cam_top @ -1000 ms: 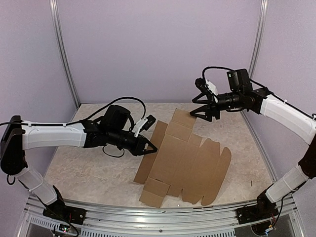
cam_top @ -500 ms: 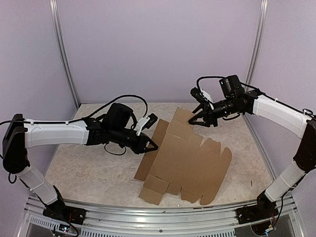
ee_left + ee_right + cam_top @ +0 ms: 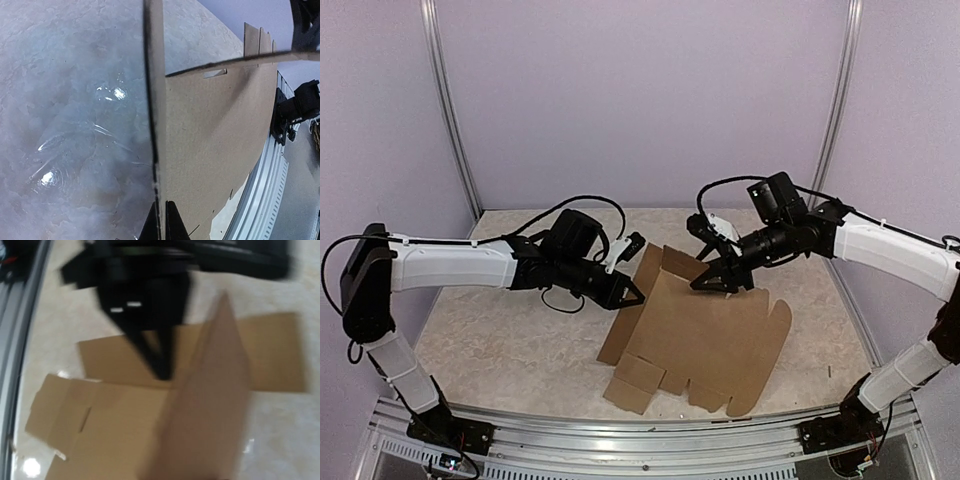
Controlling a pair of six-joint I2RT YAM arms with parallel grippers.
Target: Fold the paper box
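Top view: the paper box (image 3: 705, 340) is held partly up off the bench (image 3: 500, 340) at its left side, long axis running far to near-right, with its far flap lifted by the right fingers (image 3: 712, 278); they're partly spread. Left wrist: left fingers (image 3: 172, 227) pinch a flap's edge. Right wrist: all blur, own fingers unseen.

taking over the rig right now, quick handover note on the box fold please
Left gripper: shut on the left edge of the paper box sheet.
Right gripper: at the far flap, which is tilted up off the table; about half open.
Done: that far flap and the left side of the sheet are raised, with the near tabs and rounded edge unfolded.
Left: fold the side walls, tuck the tabs, close the lid.
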